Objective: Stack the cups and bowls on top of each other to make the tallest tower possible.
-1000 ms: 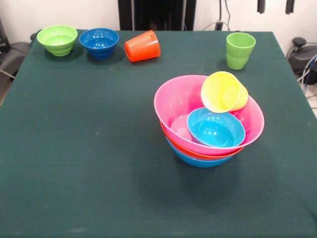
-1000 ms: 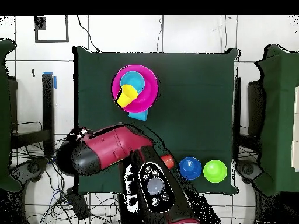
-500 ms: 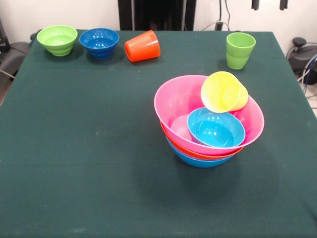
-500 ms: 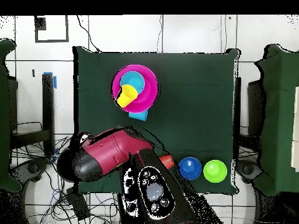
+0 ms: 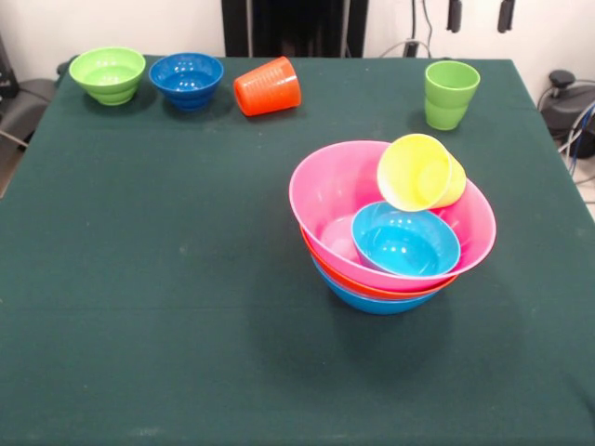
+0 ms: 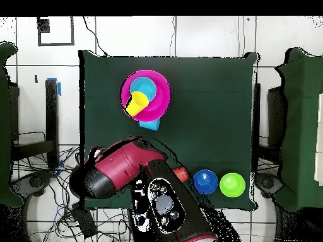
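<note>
The tower stands right of the table's middle: a wide pink bowl (image 5: 325, 200) nested in an orange bowl (image 5: 370, 287) and a blue bowl (image 5: 372, 303). A small cyan bowl (image 5: 404, 242) lies inside the pink one, and the yellow cup (image 5: 420, 174) leans on its side against the pink rim. The light green cup (image 5: 450, 93) stands upright at the far right. The orange ribbed cup (image 5: 268, 86) lies on its side at the far edge. My gripper (image 5: 481, 14) shows only two separated tips at the top edge, open and empty, above and behind the green cup.
A small dark blue bowl (image 5: 187, 79) and a small light green bowl (image 5: 108, 74) sit at the far left corner. In the overhead view the red arm (image 6: 120, 167) covers the green cup and part of the orange cup (image 6: 181, 174). Cables lie beyond the table's right side.
The gripper tips have shifted left along the top edge of the front view, closer to the green cup. The arm has swung slightly in the overhead view. No cup or bowl has moved.
</note>
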Motion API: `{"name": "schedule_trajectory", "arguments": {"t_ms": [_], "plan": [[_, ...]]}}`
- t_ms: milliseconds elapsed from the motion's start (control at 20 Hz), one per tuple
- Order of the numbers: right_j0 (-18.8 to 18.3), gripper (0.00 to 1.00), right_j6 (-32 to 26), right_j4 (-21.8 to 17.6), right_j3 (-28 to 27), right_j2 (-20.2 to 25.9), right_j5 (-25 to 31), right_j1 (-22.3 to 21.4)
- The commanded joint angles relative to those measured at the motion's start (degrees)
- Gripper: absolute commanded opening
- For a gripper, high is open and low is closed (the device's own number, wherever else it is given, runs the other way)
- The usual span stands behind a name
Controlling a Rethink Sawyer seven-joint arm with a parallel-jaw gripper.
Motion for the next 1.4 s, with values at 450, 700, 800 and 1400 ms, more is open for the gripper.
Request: {"name": "schedule_trajectory", "arguments": {"t_ms": [450, 700, 800, 1400], "plan": [[3.4, 1.0, -4.9, -13.2, -3.1, -3.5, 0.4, 4.8], [5.1, 1.0, -4.6, -15.2, -4.7, -4.7, 2.8, 4.3], [5.5, 1.0, -4.7, -15.6, -5.1, -5.1, 3.2, 4.3], [8.4, 1.0, -3.1, -18.3, -9.2, -7.8, 2.7, 8.4]]}}
